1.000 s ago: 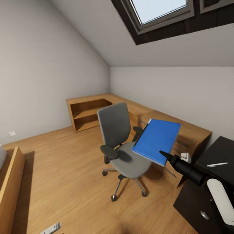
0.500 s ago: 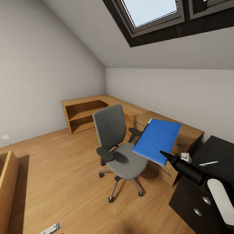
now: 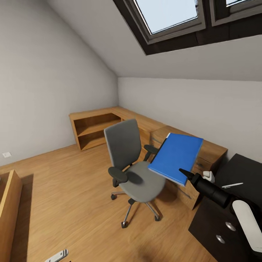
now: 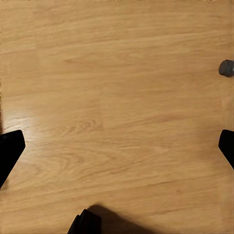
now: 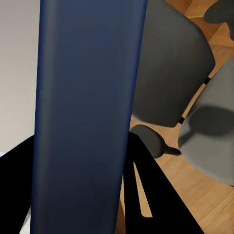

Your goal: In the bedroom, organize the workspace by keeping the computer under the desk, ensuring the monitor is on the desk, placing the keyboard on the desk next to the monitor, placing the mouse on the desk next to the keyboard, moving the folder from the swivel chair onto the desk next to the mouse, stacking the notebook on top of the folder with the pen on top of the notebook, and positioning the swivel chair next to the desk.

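Note:
The bright blue folder (image 3: 176,157) hangs tilted in the air, just right of the swivel chair's seat, with my right gripper (image 3: 183,172) shut on its lower edge. In the right wrist view the folder (image 5: 87,112) runs between the black fingers (image 5: 151,190). The grey swivel chair (image 3: 133,163) stands on the wooden floor with nothing on its seat. The black desk (image 3: 242,171) shows at the lower right, with the thin white pen (image 3: 233,185) lying on it. My left gripper (image 4: 117,146) is open above bare floor.
A light wooden drawer chest (image 3: 207,151) and a low open shelf unit (image 3: 96,127) line the far walls behind the chair. A wooden frame (image 3: 9,207) stands at the left edge. The flat silver-grey piece at the bottom edge is part of my left arm.
The head view has turned to the right, so chair and furniture sit further left in the picture. The folder stays held in my right gripper at the same height.

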Available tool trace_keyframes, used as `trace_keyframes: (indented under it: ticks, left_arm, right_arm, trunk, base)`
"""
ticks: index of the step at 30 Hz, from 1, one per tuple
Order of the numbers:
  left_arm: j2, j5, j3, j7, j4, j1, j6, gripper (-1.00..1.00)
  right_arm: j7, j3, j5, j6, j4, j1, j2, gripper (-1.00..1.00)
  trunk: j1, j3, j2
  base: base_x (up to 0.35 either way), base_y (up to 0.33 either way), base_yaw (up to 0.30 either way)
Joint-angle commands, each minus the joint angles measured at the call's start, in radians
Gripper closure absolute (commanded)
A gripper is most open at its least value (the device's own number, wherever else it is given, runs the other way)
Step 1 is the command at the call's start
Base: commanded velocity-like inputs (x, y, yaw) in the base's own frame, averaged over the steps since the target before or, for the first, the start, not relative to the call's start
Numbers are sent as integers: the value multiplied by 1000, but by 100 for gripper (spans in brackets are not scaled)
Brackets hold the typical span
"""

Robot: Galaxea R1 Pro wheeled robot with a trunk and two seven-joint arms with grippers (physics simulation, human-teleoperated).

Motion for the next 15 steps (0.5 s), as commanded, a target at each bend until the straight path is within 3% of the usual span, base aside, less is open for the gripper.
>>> trace_keyframes:
  ticks: [1, 15]
  left_arm:
    - [0, 11, -1, 5, -2, 0, 5, -100]
    - [-1, 11, 1, 5, -2, 0, -5, -100]
  right_arm:
    - [6, -2, 6, 5, 0, -1, 0, 100]
    - [6, -2, 7, 5, 0, -1, 0, 100]
  trunk:
    - [-4, 2, 7]
    - [-58, 46, 105]
  base:
    - [0, 0, 0]
    - [0, 0, 0]
